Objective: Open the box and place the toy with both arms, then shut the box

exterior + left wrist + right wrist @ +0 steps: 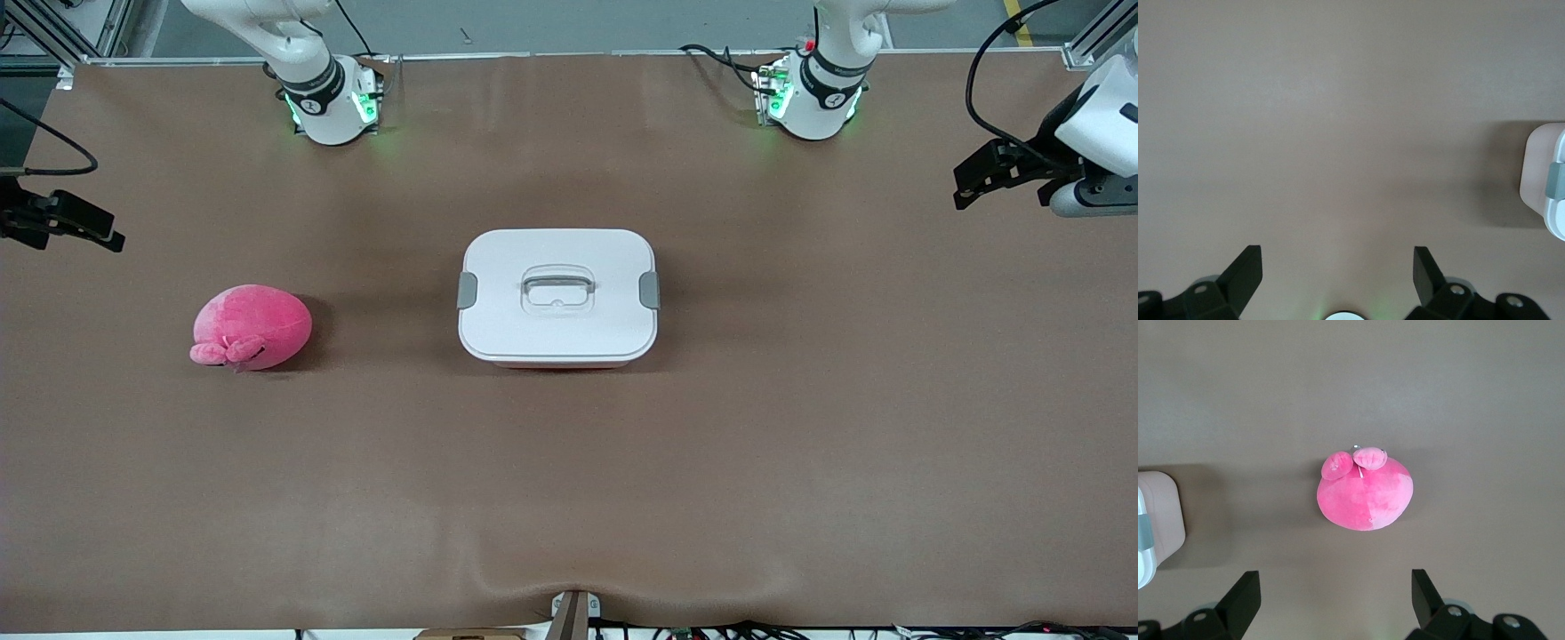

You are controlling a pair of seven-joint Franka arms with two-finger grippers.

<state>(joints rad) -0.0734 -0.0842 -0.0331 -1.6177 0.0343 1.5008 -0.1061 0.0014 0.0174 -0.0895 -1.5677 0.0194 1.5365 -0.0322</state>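
The box (557, 298) sits closed on the brown worktop (569, 480), roughly midway between the two arm bases; its white lid is seated, the recessed clear handle (557, 292) lies flat in the lid centre, and a grey side clip (467, 291) shows at each short end of the lid. The toy (252, 327) rests on the worktop well apart from the box, toward the right arm's end, slightly nearer to the front camera than the box centre, with its stubby limbs pointing toward that camera. The left gripper (1338, 267) is raised over bare worktop at the left arm's end, jaws spread wide apart and holding nothing; one corner of the box with a clip appears at the edge of the left wrist view. The right gripper (1336, 590) is raised over the worktop near the toy, jaws likewise wide apart and holding nothing.
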